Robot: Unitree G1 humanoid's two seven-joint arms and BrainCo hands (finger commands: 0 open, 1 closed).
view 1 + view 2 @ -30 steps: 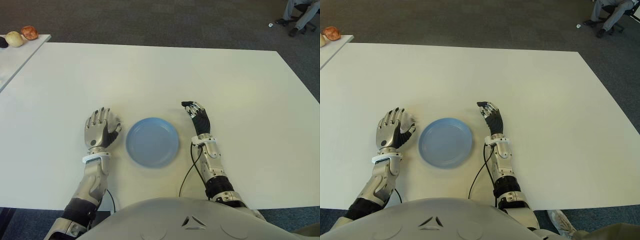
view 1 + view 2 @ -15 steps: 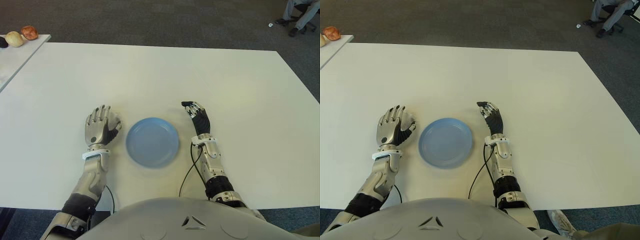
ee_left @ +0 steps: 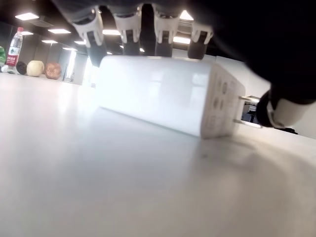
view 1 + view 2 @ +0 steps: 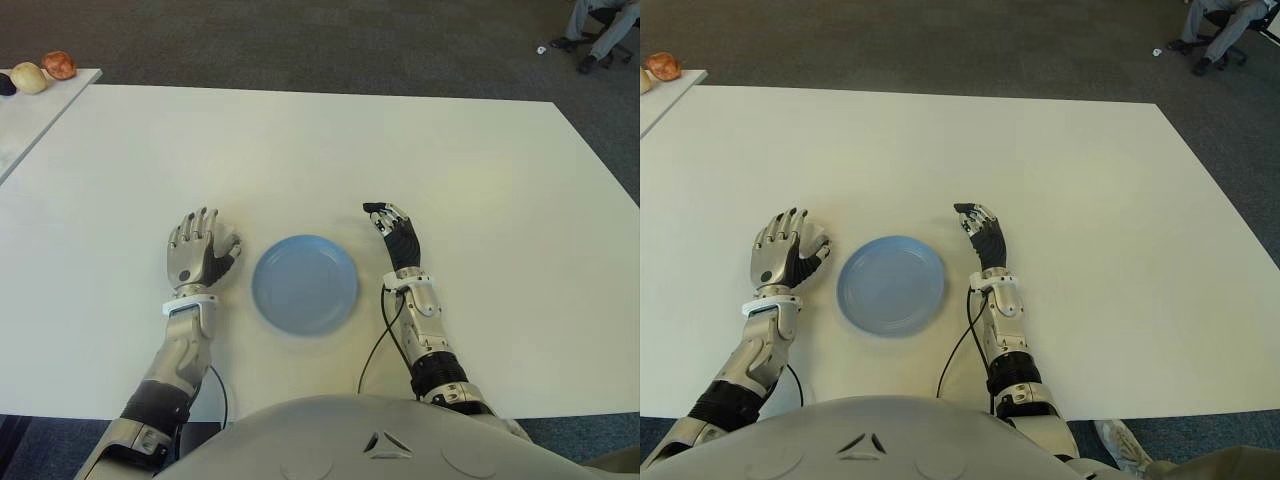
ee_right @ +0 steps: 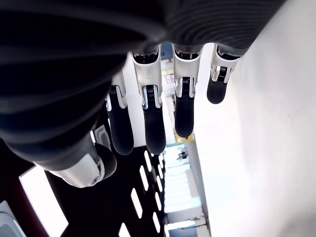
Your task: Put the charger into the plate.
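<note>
The charger [image 3: 163, 94], a glossy white rectangular block with two metal prongs at one end, lies flat on the table [image 4: 300, 150] beneath the left hand [image 4: 198, 250], well back from the table's front edge. The left wrist view shows the fingers [image 3: 126, 32] spread above the block's far side and the thumb beside the prong end; they are apart and not clamped on it. Judged, this placement prepares a grasp across the block's width, which would leave the prongs clear.

The plate [image 4: 304, 283], a shallow round blue dish with a smooth matte face and low rim, sits just beside the left hand, near the table's middle, and carries nothing. The transfer is judged not yet begun; it is a short sideways carry.

The right hand [image 4: 395, 235] shows on the plate's other side, fingers extended, loosely together and holding nothing.

The table surface is plain, white and slightly reflective.
</note>
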